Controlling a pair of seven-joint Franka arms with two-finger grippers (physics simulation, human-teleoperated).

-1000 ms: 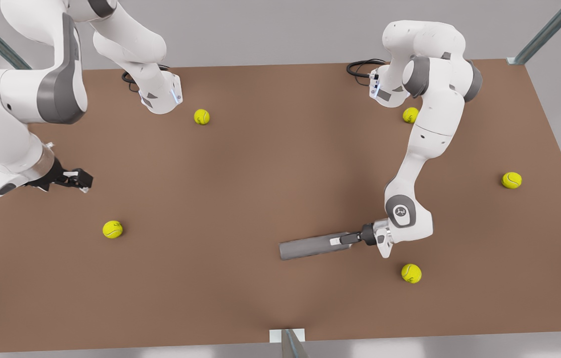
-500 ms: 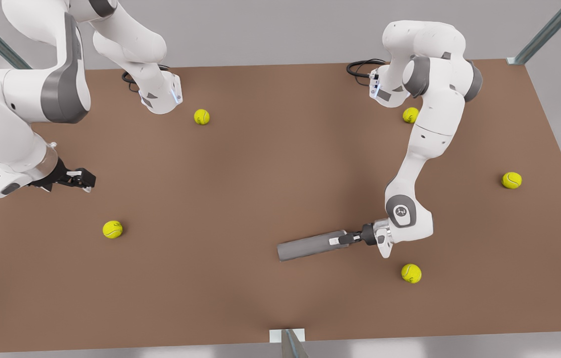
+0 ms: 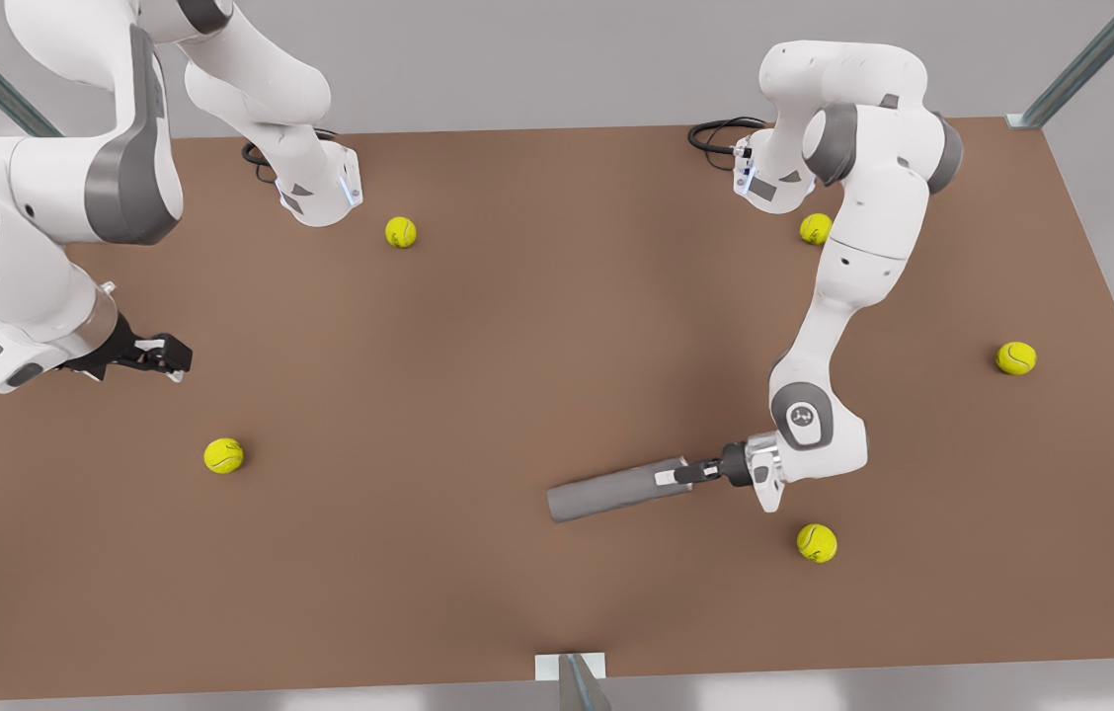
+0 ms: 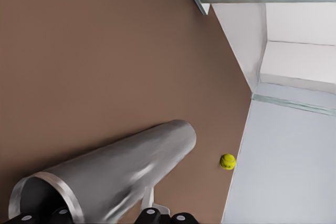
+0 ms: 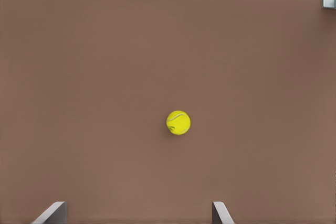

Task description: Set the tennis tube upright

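1. Tennis tube (image 3: pixel 606 491): a plain shiny grey cylinder lying on its side on the brown worktop (image 3: pixel 537 326), toward the front view's lower right. No writing or label shows on it.
2. Left end effector (image 3: pixel 680 475) grips the tube's hollow end, the end toward the front view's right, one finger inside the rim and one outside. In the left wrist view the tube (image 4: pixel 113 174) stretches away from the camera, with its open mouth nearest.
3. Right end effector (image 3: pixel 162 356) hangs above the worktop near the edge at the front view's left, waiting, well apart from the tube. Its two fingertips (image 5: pixel 52 214) stand wide apart with nothing between them.
4. Five yellow-green tennis balls are scattered about: one near the tube (image 3: pixel 816 542), one below the right end effector (image 3: pixel 223 455), one at the front view's right edge (image 3: pixel 1015 357), and two by the arm bases (image 3: pixel 400 231) (image 3: pixel 815 228).
5. Bare worktop lies open between the tube and the ball below the right end effector, and across the middle.
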